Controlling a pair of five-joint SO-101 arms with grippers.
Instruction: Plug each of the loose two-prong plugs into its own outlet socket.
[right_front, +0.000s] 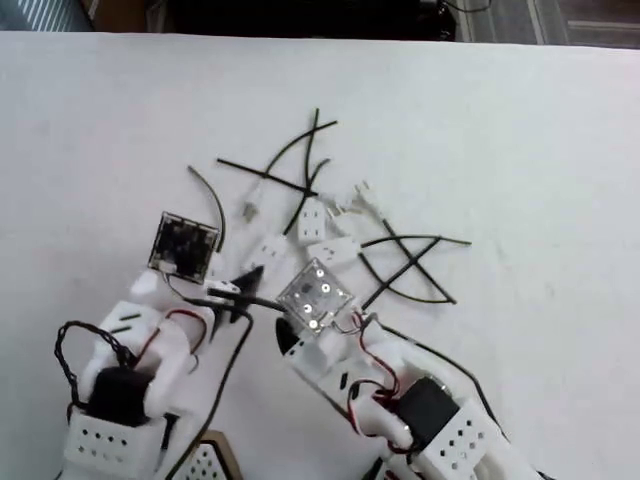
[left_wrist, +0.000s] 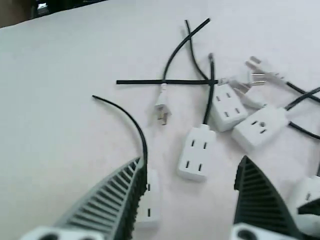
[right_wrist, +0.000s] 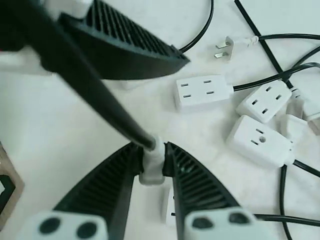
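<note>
On the white worktop (right_front: 520, 120), the left gripper (left_wrist: 192, 165) is released, its ribbed black fingers (left_wrist: 117, 200) spread wide. They straddle a white four-slot outlet block (left_wrist: 195, 152) that lies slots-up, probably so the block can be pinned or steadied while a plug goes in. A second white outlet block (left_wrist: 150, 200) lies partly under one of those fingers.

Just beyond, a loose white two-prong plug on a black cord (left_wrist: 162, 106) rests on its side among crossed cords, not yet seated in anything.

Further right, the right gripper (right_wrist: 152, 150) is clenched on a white plug body with a thick black cord (right_wrist: 151, 165). The cord leaves upward between the fingers, so the prongs likely point down toward the worktop. They are hidden, so I cannot tell whether they meet a socket.

To its right lie a white angled outlet block (right_wrist: 265, 100) and a white single-socket block (right_wrist: 257, 140), both face up and ready to receive plugs.
</note>
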